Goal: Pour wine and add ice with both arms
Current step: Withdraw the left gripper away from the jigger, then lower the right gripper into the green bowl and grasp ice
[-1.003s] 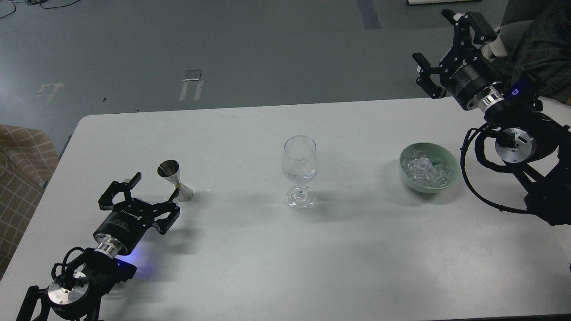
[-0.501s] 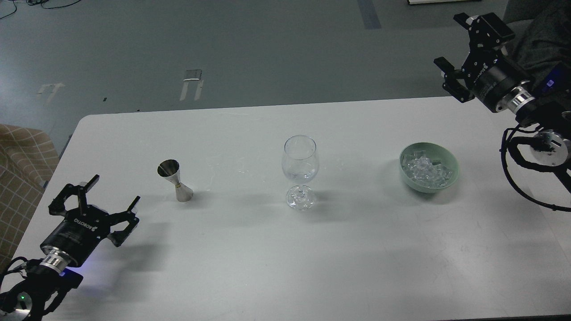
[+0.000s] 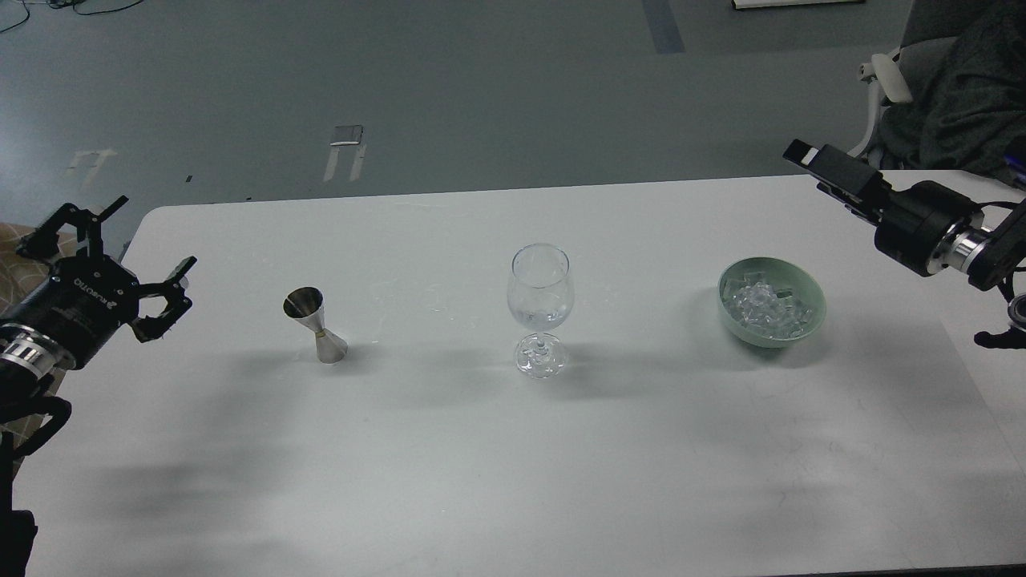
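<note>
A clear stemmed glass (image 3: 541, 296) stands upright at the table's middle. A steel jigger (image 3: 315, 324) stands upright to its left. The ice (image 3: 761, 308) lies piled in a pale green bowl (image 3: 814, 295) to the right of the glass. My left gripper (image 3: 155, 232) is open and empty over the table's left edge, well to the left of the jigger. My right gripper (image 3: 805, 154) hangs above the table's far right, up and to the right of the bowl. It is seen side-on, so its fingers cannot be told apart. It holds nothing that shows.
The white table (image 3: 513, 465) spans the view, with its far edge behind the glass. An office chair draped in dark cloth (image 3: 954, 104) stands behind the right corner. Grey floor lies beyond.
My left gripper has drawn back from the jigger to the table's left edge, still open. My right gripper has swung right and down and turned side-on.
</note>
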Controlling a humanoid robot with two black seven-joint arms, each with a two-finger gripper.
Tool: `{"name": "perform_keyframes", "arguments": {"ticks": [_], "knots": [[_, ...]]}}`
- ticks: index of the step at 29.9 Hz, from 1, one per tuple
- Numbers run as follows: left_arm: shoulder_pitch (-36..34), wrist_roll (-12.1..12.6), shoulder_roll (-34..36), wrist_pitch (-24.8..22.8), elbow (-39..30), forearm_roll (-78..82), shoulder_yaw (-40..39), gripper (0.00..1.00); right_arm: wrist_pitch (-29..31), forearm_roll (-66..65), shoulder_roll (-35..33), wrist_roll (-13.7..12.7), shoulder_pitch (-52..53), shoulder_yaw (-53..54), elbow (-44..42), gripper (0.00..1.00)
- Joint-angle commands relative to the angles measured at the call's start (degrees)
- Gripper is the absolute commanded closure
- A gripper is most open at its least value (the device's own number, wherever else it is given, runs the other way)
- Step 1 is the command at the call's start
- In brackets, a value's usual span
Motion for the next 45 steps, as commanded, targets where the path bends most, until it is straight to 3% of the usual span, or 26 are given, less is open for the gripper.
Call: {"name": "perform_keyframes", "arguments": {"ticks": [1,8,12,14,17,20,36,40,45], "knots": [[-6.5,-0.5,-2.2,0.0,-0.2,4.0,0.4,0.03,-2.8,-9.5,0.6,0.2,-2.5,0.0,-0.6,0.00],[-12.4,-0.7,-2.6,1.3,-0.1,8.4,0.9,0.03,-5.0,-16.4,2.6,0.3,-5.8,-0.1,-5.2,0.00],[-12.6,-3.5,-2.6,1.2,-0.3,11.1,2.9,0.03,-5.1,-17.8,6.2,1.3,-6.3,-0.1,-7.0,0.03],[-12.6,-3.7,-2.5,1.2,-0.3,11.1,3.5,0.03,-5.1,-17.8,7.5,1.4,-6.1,-0.2,-8.1,0.04],[-12.6,-3.8,-2.6,1.2,-0.7,11.1,3.4,0.03,-5.1,-18.0,9.3,1.4,-5.8,-0.3,-9.1,0.12],[-12.6,-3.8,-2.6,0.8,-1.3,11.0,3.5,0.03,-5.1,-20.4,10.0,1.4,-5.5,-0.7,-9.9,0.31],[-12.5,-3.8,-3.8,0.1,-1.6,11.0,3.5,0.03,-4.7,-21.7,11.6,1.2,-3.9,-3.3,-12.8,0.33],[-12.4,-3.8,-3.9,0.1,-1.9,11.0,3.5,0.03,-4.7,-21.7,12.8,1.2,-4.1,-3.6,-13.4,0.46],[-12.1,-3.8,-4.2,0.1,-3.1,11.0,3.5,0.03,-4.7,-21.7,13.5,1.2,-3.9,-5.0,-13.3,0.47]]}}
